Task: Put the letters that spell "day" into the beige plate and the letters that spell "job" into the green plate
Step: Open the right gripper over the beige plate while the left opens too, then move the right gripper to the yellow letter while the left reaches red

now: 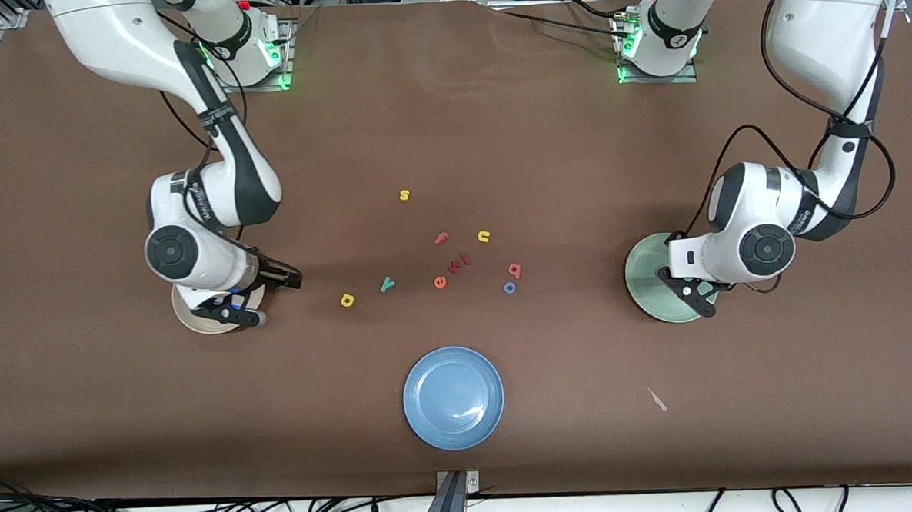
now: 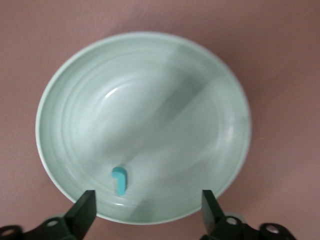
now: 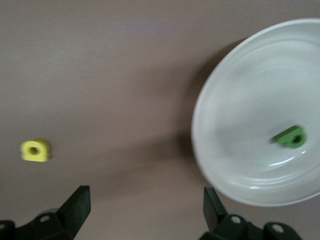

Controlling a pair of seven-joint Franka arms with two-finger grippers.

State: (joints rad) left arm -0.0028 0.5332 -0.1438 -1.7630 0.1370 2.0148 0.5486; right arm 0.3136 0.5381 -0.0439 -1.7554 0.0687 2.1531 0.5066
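My left gripper [image 2: 147, 212] hangs open over the green plate [image 2: 150, 80], which lies at the left arm's end of the table [image 1: 643, 277]. In that plate lies the teal "j" [image 2: 120, 180], free of the fingers. My right gripper [image 3: 145, 207] is open above bare table beside the beige plate [image 3: 225, 125], at the right arm's end [image 1: 189, 318]. The dark green "d" [image 3: 290, 136] rests in the beige plate. On the table lie the yellow "a" [image 1: 347, 299], teal "y" [image 1: 387, 283], pinkish "b" [image 1: 514, 269] and blue "o" [image 1: 510, 287].
Other letters lie mid-table: a yellow "s" [image 1: 404, 195], pink "f" [image 1: 440, 238], yellow "u" [image 1: 484, 236], an orange "e" [image 1: 440, 282] and a dark red letter [image 1: 462, 262]. A blue plate [image 1: 453, 397] sits nearest the front camera. A white scrap [image 1: 657, 399] lies beside it.
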